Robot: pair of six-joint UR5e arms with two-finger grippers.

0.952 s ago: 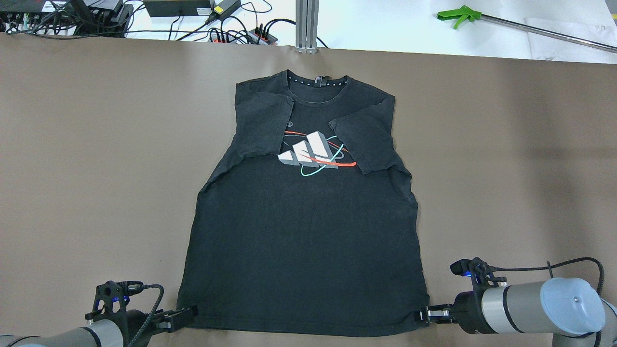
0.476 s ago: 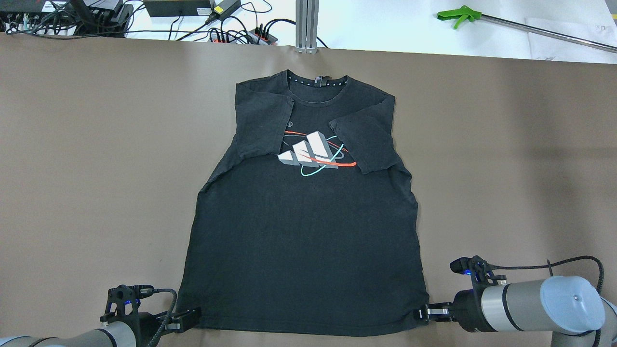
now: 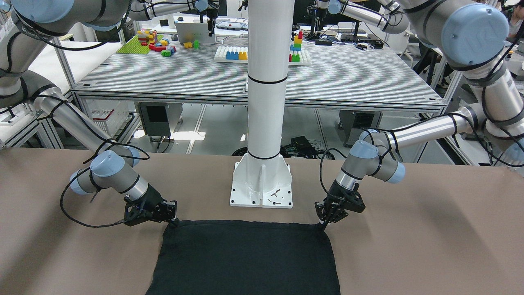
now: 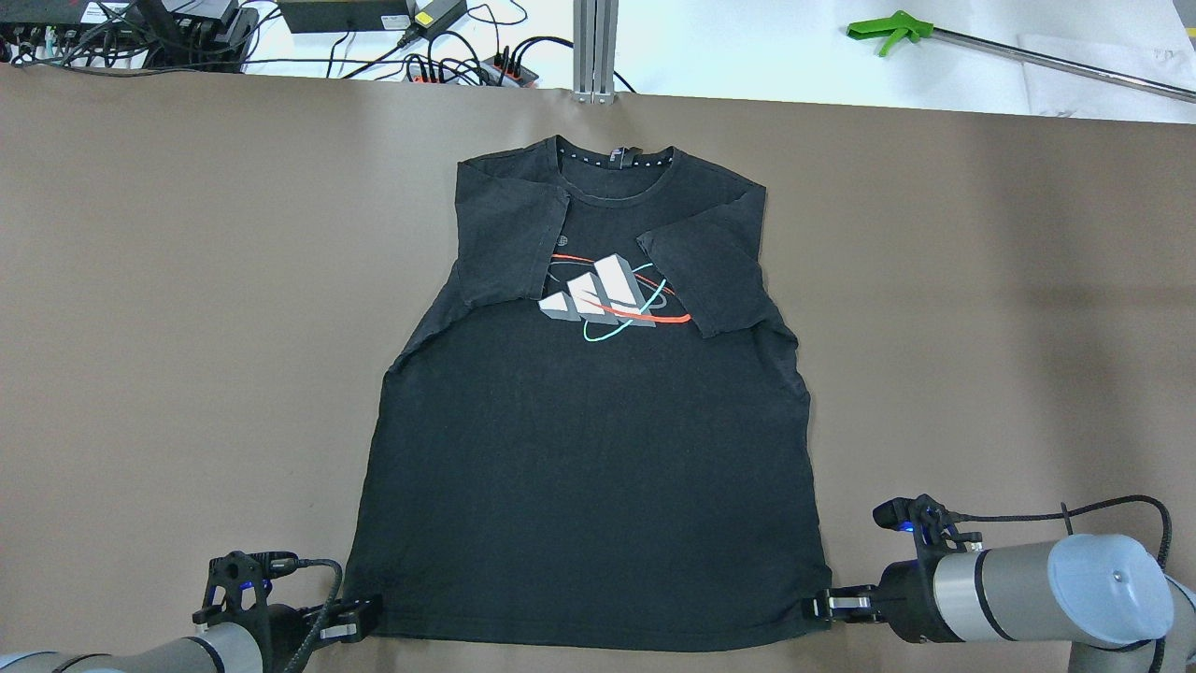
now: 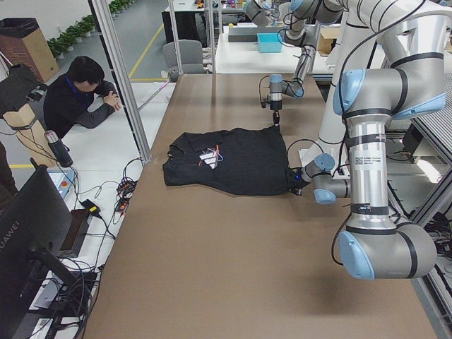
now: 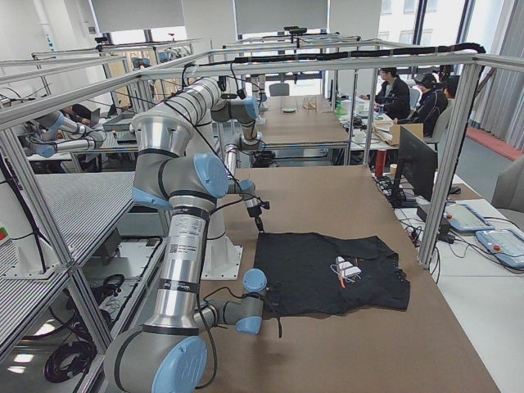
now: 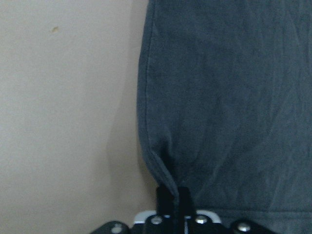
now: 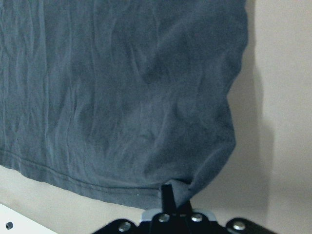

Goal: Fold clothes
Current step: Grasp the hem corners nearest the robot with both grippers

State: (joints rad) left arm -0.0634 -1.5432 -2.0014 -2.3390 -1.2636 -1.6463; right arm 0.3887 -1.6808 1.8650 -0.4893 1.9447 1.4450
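A black T-shirt (image 4: 589,486) with a white, red and teal chest print lies flat on the brown table, collar away from me, both sleeves folded in over the chest. My left gripper (image 4: 366,612) is shut on the near left hem corner; the left wrist view shows the fabric (image 7: 219,97) puckered between the fingers (image 7: 165,197). My right gripper (image 4: 815,607) is shut on the near right hem corner, where the cloth (image 8: 122,97) bunches at the fingers (image 8: 168,191). In the front-facing view the hem (image 3: 245,224) stretches between the left gripper (image 3: 323,222) and the right gripper (image 3: 174,221).
The white robot pedestal (image 3: 262,192) stands just behind the hem. Cables and power strips (image 4: 448,65) and a green-handled grabber (image 4: 888,33) lie beyond the table's far edge. A person (image 5: 78,95) sits off the far side. Brown tabletop (image 4: 187,327) flanks the shirt.
My left arm has shifted a little to the right along the near edge, at the hem corner. The right gripper has not moved. The shirt lies as before.
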